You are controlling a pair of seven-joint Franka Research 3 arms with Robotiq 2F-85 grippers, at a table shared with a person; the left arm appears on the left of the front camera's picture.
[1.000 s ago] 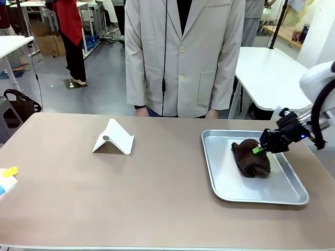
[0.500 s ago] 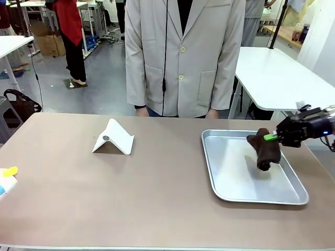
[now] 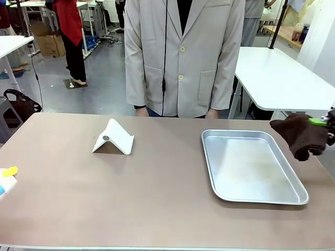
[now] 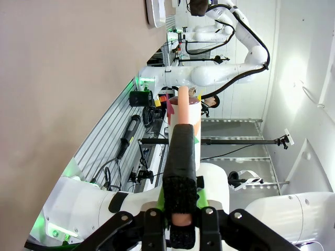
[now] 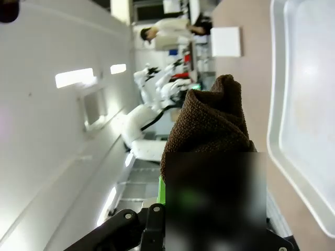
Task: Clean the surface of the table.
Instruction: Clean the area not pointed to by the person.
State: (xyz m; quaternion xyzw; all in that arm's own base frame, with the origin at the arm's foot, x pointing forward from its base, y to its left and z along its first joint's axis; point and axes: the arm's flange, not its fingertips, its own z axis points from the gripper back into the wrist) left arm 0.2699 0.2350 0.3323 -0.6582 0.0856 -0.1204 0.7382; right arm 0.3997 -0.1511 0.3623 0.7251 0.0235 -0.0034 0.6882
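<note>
While the right gripper (image 3: 318, 122), clamped on a brown cloth (image 3: 302, 137), hangs above the table's (image 3: 157, 193) right edge, the matte taupe top looks smooth and evenly coloured

A wide taupe-brown table (image 3: 131, 204) with a pale edge is stretching across the whole lower frame of the front view. A silver metal tray (image 3: 207, 157) is lying flat on it at right of centre, its long side running toward the lower right. A white folded stand (image 3: 113, 137) is sitting on the top at upper left of centre, well apart from the tray. At the far left edge a small yellow-and-white object (image 3: 6, 177) is showing, cut by the frame; whether it is resting on the top cannot be told.
</note>
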